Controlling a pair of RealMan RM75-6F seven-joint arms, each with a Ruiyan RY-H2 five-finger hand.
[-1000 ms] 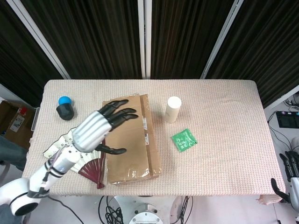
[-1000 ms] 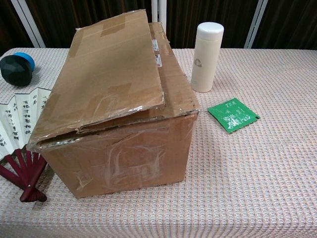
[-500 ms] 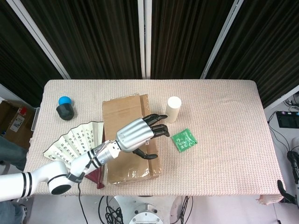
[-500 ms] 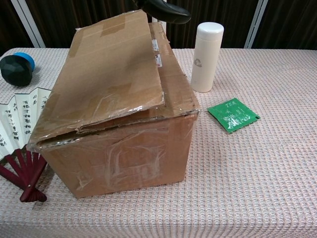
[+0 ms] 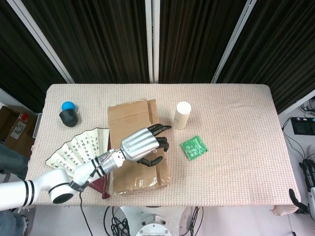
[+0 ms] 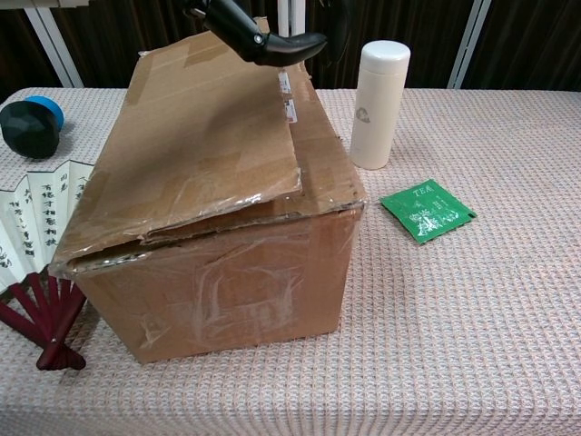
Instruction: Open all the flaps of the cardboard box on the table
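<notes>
Now the left hand (image 5: pixel 143 144) hovers over the box (image 6: pixel 218 200), fingers (image 6: pixel 272 44) spread and loosely curled, holding nothing. The box sits mid-table (image 5: pixel 236 113), flaps shut; the top left flap overlaps the right one, its front edge slightly lifted. The right hand (image 5: pixel 309 183) is barely visible at the frame's right edge, off the table; can't tell its state. A fan (image 5: pixel 78 150) lies left of the box, a white bottle (image 6: pixel 379 104) and green tea packet (image 6: pixel 426 210) right, a black-blue object (image 5: pixel 68 113) far left.
</notes>
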